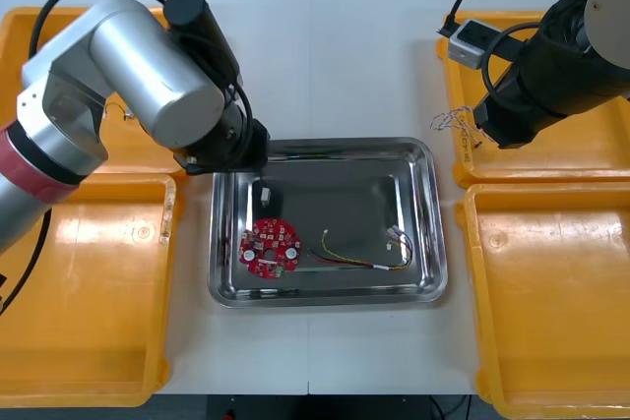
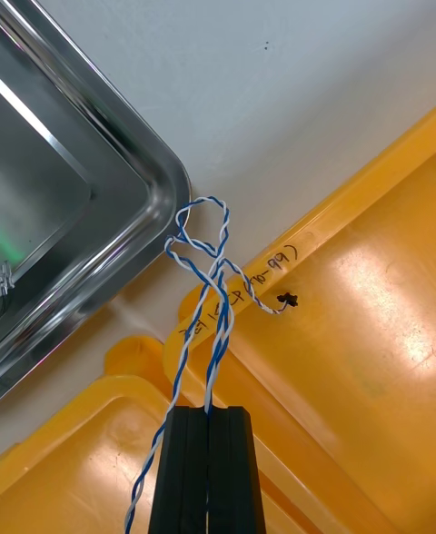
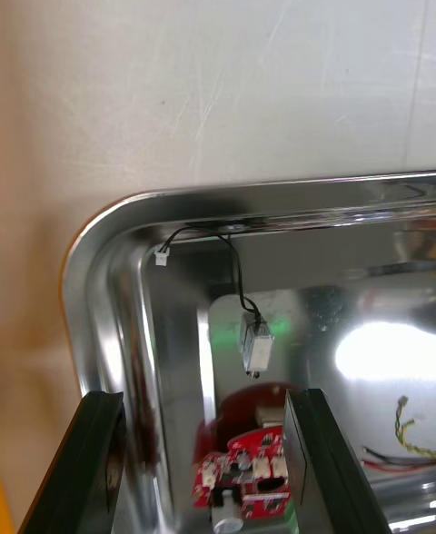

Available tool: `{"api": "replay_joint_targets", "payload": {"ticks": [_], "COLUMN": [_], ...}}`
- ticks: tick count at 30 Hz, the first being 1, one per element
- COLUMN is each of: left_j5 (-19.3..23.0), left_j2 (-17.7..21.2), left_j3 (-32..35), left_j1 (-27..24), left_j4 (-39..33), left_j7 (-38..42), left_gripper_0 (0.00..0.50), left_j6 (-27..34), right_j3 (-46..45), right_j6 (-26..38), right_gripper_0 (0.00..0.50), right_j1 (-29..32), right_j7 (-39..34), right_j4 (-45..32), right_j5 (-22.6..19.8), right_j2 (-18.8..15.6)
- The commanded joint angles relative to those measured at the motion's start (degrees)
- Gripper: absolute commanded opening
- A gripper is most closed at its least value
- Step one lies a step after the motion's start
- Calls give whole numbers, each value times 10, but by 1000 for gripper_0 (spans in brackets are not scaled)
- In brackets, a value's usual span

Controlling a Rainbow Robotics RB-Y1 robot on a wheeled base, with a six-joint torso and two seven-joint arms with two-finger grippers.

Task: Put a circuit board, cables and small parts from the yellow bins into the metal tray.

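Table (image 1: 374,66): yellow bins (image 1: 89,292), metal tray (image 1: 335,199)

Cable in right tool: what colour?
Twisted blue and white cable; clearest in right wrist view.

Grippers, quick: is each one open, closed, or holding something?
Left gripper: open, empty, over the metal tray corner.
Right gripper: closed on the blue and white cable.

Bright, even light comes from above. The metal tray (image 3: 272,198) gives back a hard white glare, the yellow bins (image 1: 551,322) shine softly, and only faint shadows lie on the table (image 1: 325,66).
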Motion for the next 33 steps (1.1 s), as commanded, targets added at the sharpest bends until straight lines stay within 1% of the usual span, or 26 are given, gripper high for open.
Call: {"api": "replay_joint_targets", "payload": {"ticks": [1, 5, 11, 17, 20, 23, 27, 33], "left_j5": [28, 40, 45, 36, 27, 20, 9, -2], "left_j2": [18, 18, 18, 18, 18, 22, 25, 38], "left_j3": [60, 92, 147, 180, 200, 213, 227, 243], "left_j1": [-44, -57, -74, -87, -97, -106, -113, -118], "left_j4": [12, 42, 115, 179, 214, 241, 269, 317], "left_j7": [-96, -138, -209, -272, -313, -346, -385, -444], "left_gripper_0": [500, 500, 500, 500, 500, 500, 500, 500], "left_j6": [39, 58, 64, 65, 65, 65, 64, 39], "right_j3": [-6, -6, -6, -6, -5, 1, 24, 79], "right_j6": [2, 2, 2, 2, 2, 2, 2, 2], "right_gripper_0": [0, 0, 0, 0, 0, 0, 0, 0], "right_j1": [-13, -33, -82, -94, -95, -95, -95, -83], "right_j7": [-15, -18, -32, -45, -55, -59, -61, -55], "right_j4": [-16, -16, -16, -19, -20, -21, -22, -40], "right_j5": [-14, -33, -49, -62, -86, -95, -92, -58], "right_j2": [-4, -1, 28, 32, 38, 47, 58, 81]}}
